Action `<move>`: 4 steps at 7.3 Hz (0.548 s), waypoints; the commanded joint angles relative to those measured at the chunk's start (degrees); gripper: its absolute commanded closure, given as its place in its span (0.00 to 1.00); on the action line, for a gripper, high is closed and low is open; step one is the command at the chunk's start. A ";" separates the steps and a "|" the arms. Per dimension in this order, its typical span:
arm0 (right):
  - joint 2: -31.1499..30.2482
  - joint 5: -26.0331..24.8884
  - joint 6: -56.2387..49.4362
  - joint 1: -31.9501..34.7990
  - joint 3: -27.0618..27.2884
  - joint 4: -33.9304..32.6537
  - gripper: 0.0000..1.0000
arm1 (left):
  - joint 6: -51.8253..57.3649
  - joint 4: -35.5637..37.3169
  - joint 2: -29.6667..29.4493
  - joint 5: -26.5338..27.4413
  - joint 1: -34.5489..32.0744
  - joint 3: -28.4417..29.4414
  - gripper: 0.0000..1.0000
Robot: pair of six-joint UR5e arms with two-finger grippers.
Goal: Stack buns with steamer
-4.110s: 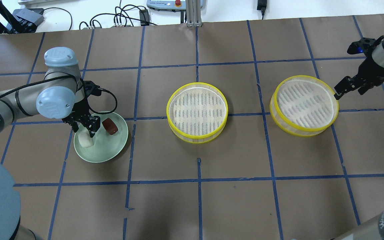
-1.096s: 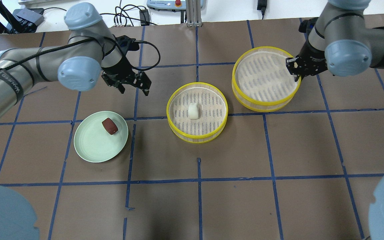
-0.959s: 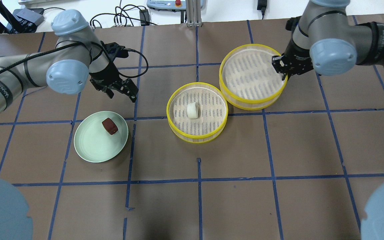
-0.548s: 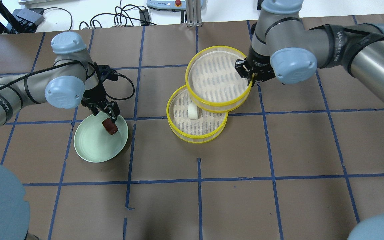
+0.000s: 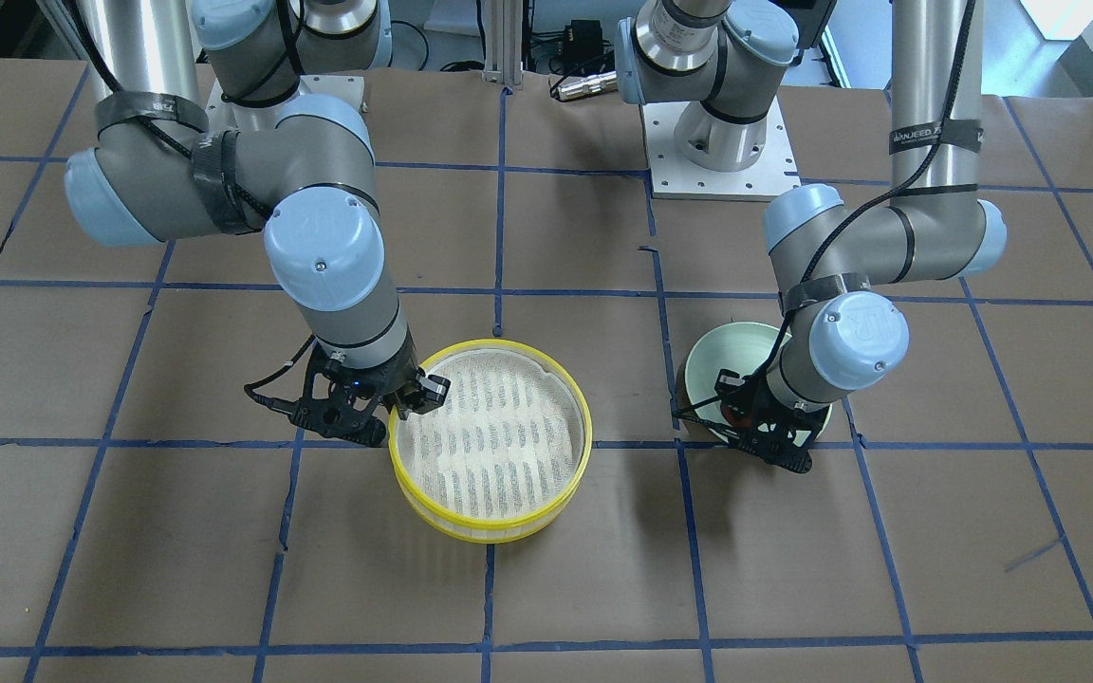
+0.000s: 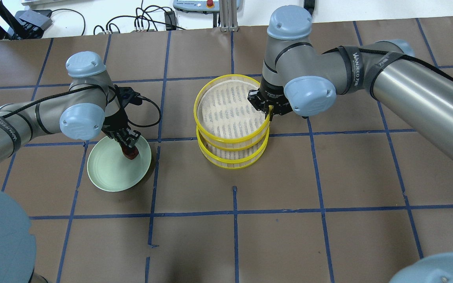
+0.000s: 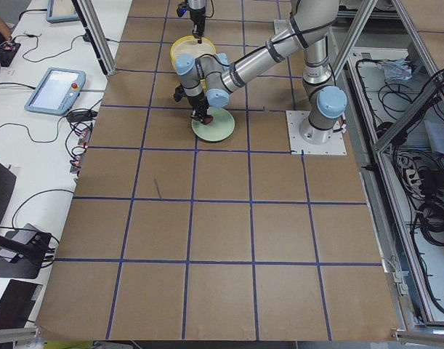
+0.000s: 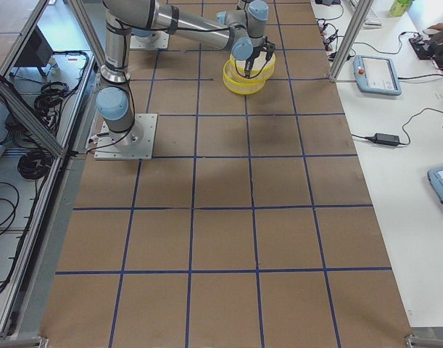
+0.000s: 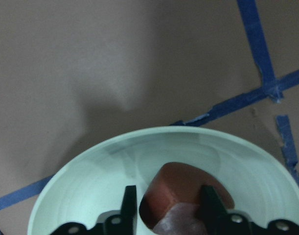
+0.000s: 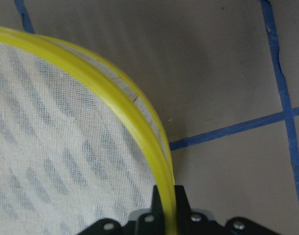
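Note:
My left gripper (image 6: pixel 129 145) is down in the pale green plate (image 6: pixel 106 177). Its fingers are closed on both sides of the reddish-brown bun (image 6: pixel 130 154), which still rests on the plate; the left wrist view shows the bun (image 9: pixel 183 186) between the fingers (image 9: pixel 129 203). My right gripper (image 6: pixel 267 112) is shut on the rim of the upper yellow steamer tray (image 6: pixel 230 106). It holds that tray right over the lower steamer tray (image 6: pixel 230 164), resting on it or just above. The white bun is hidden under the upper tray.
The brown paper table has a blue tape grid (image 6: pixel 234 212). Cables and a pendant (image 6: pixel 207 4) lie beyond its far edge. The stacked trays (image 5: pixel 490 436) sit mid-table, and the plate (image 5: pixel 731 346) is to their left in the overhead view.
My right gripper carried the upper steamer tray left until it sat directly over the lower one, covering the white bun. My left gripper dropped onto the brown bun and closed on it.

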 commanded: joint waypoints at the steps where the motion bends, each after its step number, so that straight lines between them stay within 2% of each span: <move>1: 0.48 0.17 0.92 0.15 -0.02 0.54 0.84 | -3.53 -0.58 0.94 -0.39 -0.21 2.34 0.89; 3: -0.22 -0.53 0.76 0.07 -0.11 2.65 0.84 | -21.15 -11.09 2.00 -11.16 -3.27 10.84 0.88; 4: -0.75 -0.18 0.58 0.06 -0.20 4.05 0.84 | -31.23 -13.13 2.18 -17.99 -6.34 14.28 0.81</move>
